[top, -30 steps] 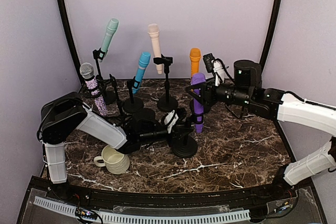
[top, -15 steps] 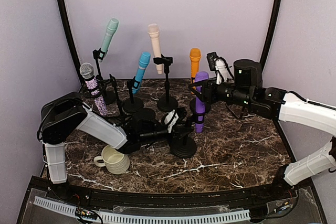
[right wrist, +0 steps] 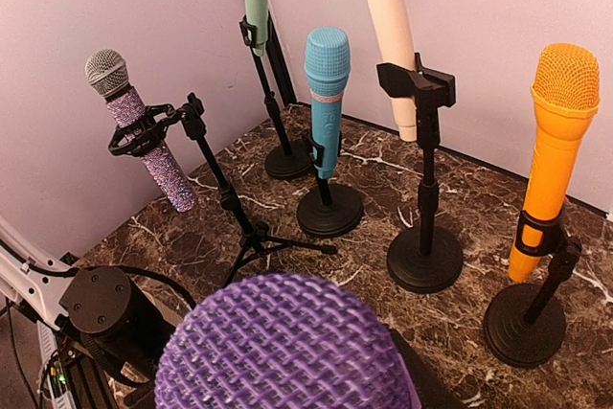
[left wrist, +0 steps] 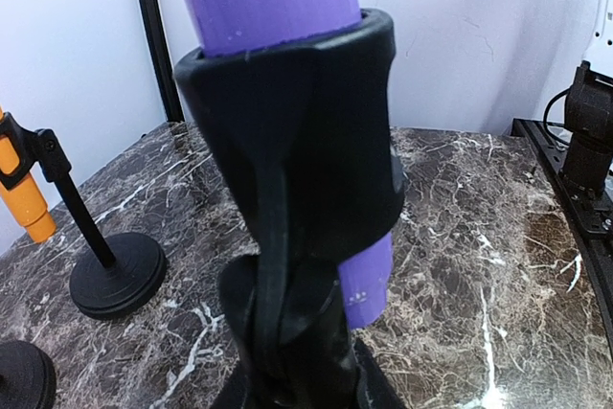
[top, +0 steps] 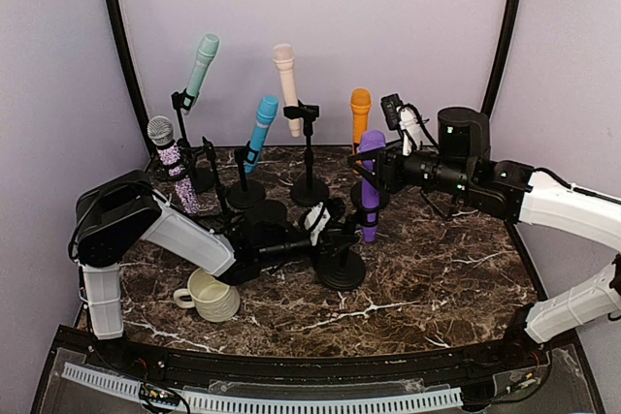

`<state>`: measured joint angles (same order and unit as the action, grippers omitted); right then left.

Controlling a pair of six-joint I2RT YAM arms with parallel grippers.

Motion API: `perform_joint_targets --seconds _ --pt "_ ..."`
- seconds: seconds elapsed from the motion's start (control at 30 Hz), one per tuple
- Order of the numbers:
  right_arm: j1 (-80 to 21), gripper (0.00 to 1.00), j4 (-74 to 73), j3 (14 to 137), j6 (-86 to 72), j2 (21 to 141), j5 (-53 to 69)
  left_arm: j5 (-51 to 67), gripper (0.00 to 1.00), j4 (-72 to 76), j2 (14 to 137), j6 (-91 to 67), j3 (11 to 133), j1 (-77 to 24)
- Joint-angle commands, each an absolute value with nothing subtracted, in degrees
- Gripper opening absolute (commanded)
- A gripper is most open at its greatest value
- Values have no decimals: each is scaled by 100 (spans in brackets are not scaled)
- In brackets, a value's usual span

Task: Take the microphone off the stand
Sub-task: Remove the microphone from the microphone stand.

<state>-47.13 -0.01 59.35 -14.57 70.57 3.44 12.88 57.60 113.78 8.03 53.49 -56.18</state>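
Marble desk point(top: 437, 278), purple walls. R hand point(top: 376, 168) is clamped on the purple mic point(top: 368, 210) near its head; the mic sits in the clip point(left wrist: 316, 122). L hand point(top: 338, 239) is narrow, pinching that stand point(top: 342, 276) just under the clip. Orange mic point(top: 360, 113) is just behind; bare marble front-right.

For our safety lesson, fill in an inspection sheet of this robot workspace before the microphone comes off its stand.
Surface: dark marbled tabletop, white veins.
Job's things: purple plastic microphone seated in black clip stand.
Clutter: teal microphone, peach microphone, blue microphone, orange microphone, glittery microphone, on stands; cream mug.
Claws: left claw shut on stand; right claw shut on purple microphone.
Cables: black cable looping at left arm.
Surroundings: lilac walls, black corner posts.
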Motion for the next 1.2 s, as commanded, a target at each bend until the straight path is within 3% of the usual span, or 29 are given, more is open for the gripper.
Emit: perform_joint_targets --seconds 0.0,0.7,1.17 --pt "-4624 29 1797 6303 -1433 6488 649 1276 0 4898 11598 1029 5168 -5634" --pt "-4597 29 1564 6730 -1089 6618 2219 1284 0 4808 11636 1046 5237 -5634" --pt "-4580 30 584 7468 -1618 6921 -47 1262 0 4765 11653 1070 5265 -5651"
